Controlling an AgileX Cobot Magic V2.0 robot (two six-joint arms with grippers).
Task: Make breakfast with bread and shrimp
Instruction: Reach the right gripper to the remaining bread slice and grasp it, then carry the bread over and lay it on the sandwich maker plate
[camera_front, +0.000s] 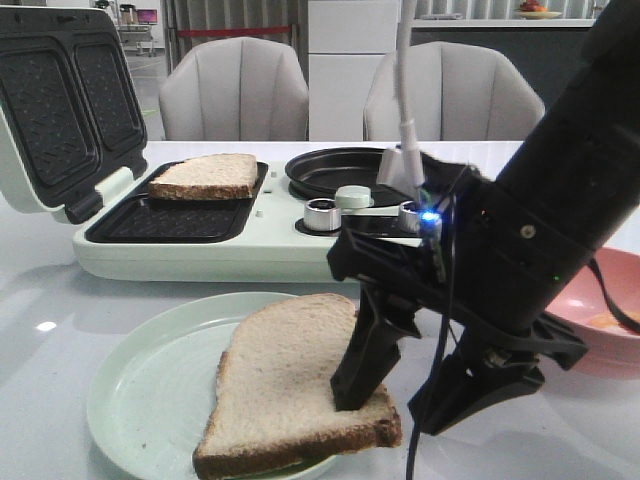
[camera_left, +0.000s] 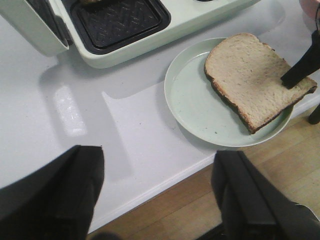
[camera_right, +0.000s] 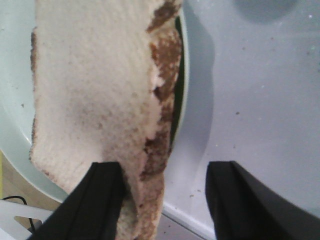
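One slice of bread (camera_front: 290, 385) (camera_left: 252, 77) (camera_right: 95, 85) lies on the pale green plate (camera_front: 140, 390) (camera_left: 192, 105) near the table's front edge. My right gripper (camera_front: 392, 410) (camera_right: 165, 192) is open and straddles this slice's crust edge. One of its fingers (camera_front: 362, 365) (camera_left: 300, 70) rests on top of the bread, the other stands outside the plate. A second slice of bread (camera_front: 205, 176) lies in the sandwich maker's rear left tray. My left gripper (camera_left: 157, 155) hangs open and empty over the table's front edge, left of the plate. The shrimp are partly in view in the pink bowl.
The pale green sandwich maker (camera_front: 200, 255) (camera_left: 150, 47) stands behind the plate with its lid (camera_front: 55, 110) raised at the left, a round black pan (camera_front: 335, 170) and knobs (camera_front: 322, 214) on its right. A pink bowl (camera_front: 625, 350) sits at the right edge.
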